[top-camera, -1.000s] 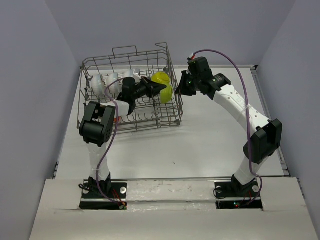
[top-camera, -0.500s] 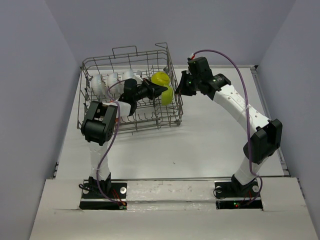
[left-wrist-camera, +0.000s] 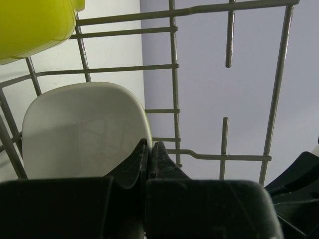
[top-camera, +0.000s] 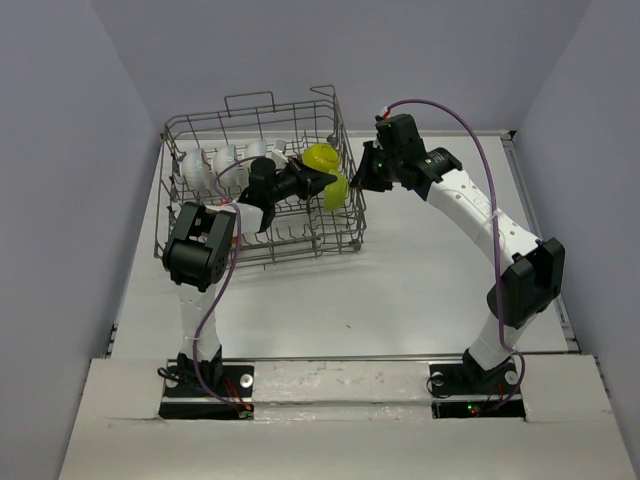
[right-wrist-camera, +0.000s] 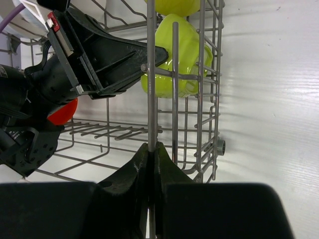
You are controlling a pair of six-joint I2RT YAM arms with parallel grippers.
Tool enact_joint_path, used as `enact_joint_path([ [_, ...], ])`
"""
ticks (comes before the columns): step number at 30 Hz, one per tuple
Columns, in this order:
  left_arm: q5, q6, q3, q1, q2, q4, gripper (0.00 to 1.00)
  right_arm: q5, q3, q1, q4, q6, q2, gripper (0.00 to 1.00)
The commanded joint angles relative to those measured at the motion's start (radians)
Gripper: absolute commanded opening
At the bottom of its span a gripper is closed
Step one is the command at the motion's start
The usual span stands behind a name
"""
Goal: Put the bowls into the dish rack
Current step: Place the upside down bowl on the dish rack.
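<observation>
Nearly done, I judge — the dish rack (top-camera: pixel 258 258) at the table's (top-camera: pixel 420 270) far-left corner holds white bowls (top-camera: pixel 205 165) and yellow-green bowls (right-wrist-camera: pixel 187 50), my right pincer (right-wrist-camera: pixel 151 149) clamped on its side wire, my left pincer (left-wrist-camera: pixel 149 149) closed inside it — no bowl visible outside.

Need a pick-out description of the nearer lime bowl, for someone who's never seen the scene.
Find the grey wire dish rack, far left. Two lime bowls sit by its right wall; it's the nearer one, at the tip of the left gripper. Other bowls are white or red.
</observation>
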Motion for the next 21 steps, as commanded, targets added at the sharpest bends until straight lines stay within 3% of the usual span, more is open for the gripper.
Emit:
enact_joint_path([
  [1,-0.045,0.091,0.001,0.009,-0.033,-0.087,0.00,0.021,-0.018,0.010,-0.030,-0.032,-0.045,0.01],
  [21,-0.115,0.219,-0.012,0.052,-0.102,-0.247,0.00,0.018,-0.026,0.010,-0.019,-0.029,-0.040,0.01],
])
